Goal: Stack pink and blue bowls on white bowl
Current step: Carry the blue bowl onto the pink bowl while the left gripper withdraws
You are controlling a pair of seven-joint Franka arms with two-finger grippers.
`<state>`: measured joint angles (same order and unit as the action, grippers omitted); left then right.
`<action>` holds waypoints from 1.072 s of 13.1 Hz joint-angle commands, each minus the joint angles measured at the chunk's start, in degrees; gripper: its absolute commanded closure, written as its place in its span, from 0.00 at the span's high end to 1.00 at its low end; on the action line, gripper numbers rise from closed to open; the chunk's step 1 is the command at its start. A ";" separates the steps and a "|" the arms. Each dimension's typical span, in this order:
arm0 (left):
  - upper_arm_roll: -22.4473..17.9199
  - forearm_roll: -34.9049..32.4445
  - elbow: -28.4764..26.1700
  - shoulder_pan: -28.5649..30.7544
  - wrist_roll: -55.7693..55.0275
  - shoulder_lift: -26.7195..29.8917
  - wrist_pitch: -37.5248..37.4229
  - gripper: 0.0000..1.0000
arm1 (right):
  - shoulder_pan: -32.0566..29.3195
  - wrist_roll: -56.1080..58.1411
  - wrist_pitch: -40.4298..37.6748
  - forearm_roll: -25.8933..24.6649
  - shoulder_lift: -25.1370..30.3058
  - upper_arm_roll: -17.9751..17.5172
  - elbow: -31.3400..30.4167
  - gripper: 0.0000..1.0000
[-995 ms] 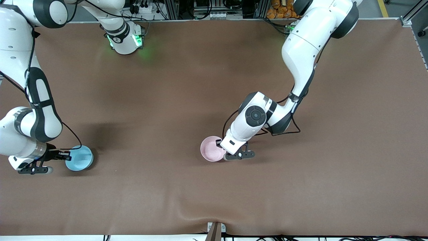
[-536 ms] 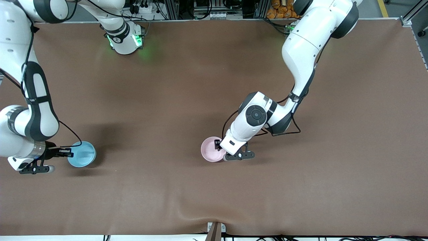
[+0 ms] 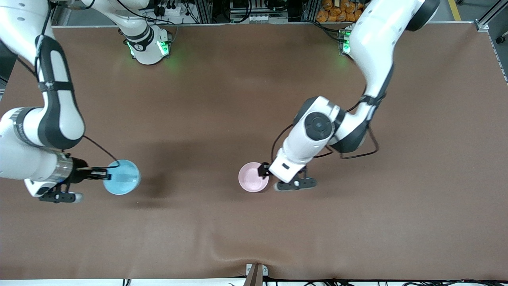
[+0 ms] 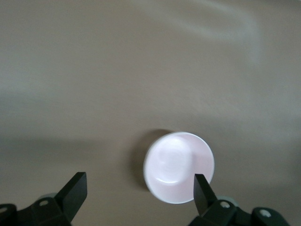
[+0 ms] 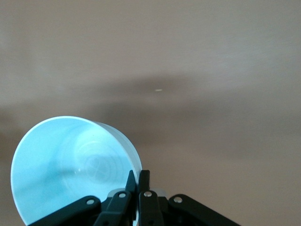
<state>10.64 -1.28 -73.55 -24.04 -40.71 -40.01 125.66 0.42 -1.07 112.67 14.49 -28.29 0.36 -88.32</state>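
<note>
With the left tool (image 4: 138, 200) spread wide beside the pink bowl (image 3: 253, 177), the blue bowl (image 3: 121, 182), pinched by the right tool (image 3: 104, 174), should be kept level and brought over it.

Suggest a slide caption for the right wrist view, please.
Right tool shut on the blue bowl's rim, carrying it above the brown table.

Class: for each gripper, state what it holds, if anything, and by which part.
Right gripper: blue bowl, pinched at its rim. Left gripper: nothing; jaws open over the pink bowl.
</note>
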 commanded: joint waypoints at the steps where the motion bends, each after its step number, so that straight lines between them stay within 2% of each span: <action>1: -0.36 -6.33 -1.42 1.62 -0.08 5.01 -6.81 1.00 | 4.48 -10.04 2.63 4.31 2.10 0.52 -2.03 0.00; 5: -0.09 -7.86 -1.42 6.63 4.21 12.65 -15.95 1.00 | 12.91 -27.54 9.65 5.64 1.40 0.52 -2.21 0.00; 8: 0.00 -7.25 -1.42 10.49 9.40 18.02 -21.58 1.00 | 20.65 -40.20 21.32 5.47 -0.09 0.61 -4.57 0.00; 12: 0.17 -6.81 -1.42 15.67 16.60 22.68 -26.59 1.00 | 26.81 -47.60 28.29 4.15 -3.79 1.31 -4.85 0.00; 14: 0.35 -6.11 -1.33 19.54 24.67 25.14 -29.14 1.00 | 28.93 -51.90 30.15 3.71 -5.54 1.31 -4.58 0.00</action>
<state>10.30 -8.00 -73.59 -7.70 -21.60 -17.76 98.60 27.41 -49.08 141.36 18.76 -32.95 0.69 -93.20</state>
